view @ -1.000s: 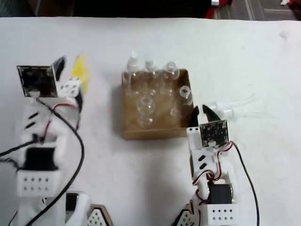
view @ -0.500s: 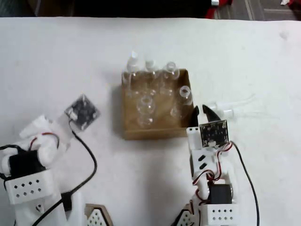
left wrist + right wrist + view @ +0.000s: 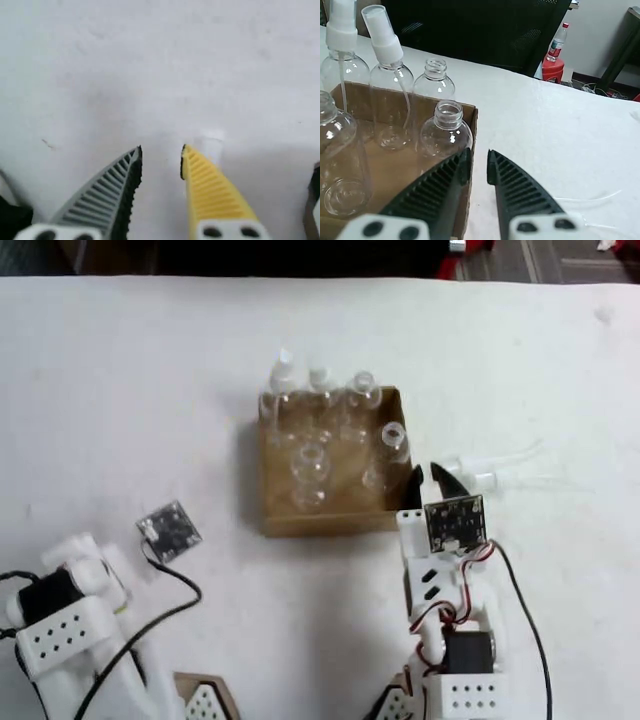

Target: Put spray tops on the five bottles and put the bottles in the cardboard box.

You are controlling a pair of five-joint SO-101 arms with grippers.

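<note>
While the left claw (image 3: 161, 148) and right claw (image 3: 479, 152) gape, five bottles (image 3: 446, 132), two spray-topped, stand apparently inside the cardboard box (image 3: 330, 521).

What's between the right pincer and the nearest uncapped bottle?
Only the cardboard box wall: the bottle stands just inside its corner, the right pincer just outside, per the right wrist view.

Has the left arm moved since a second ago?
Yes. The left arm has pulled back from beside the brown cardboard box, toward the near edge of the white table.
</note>
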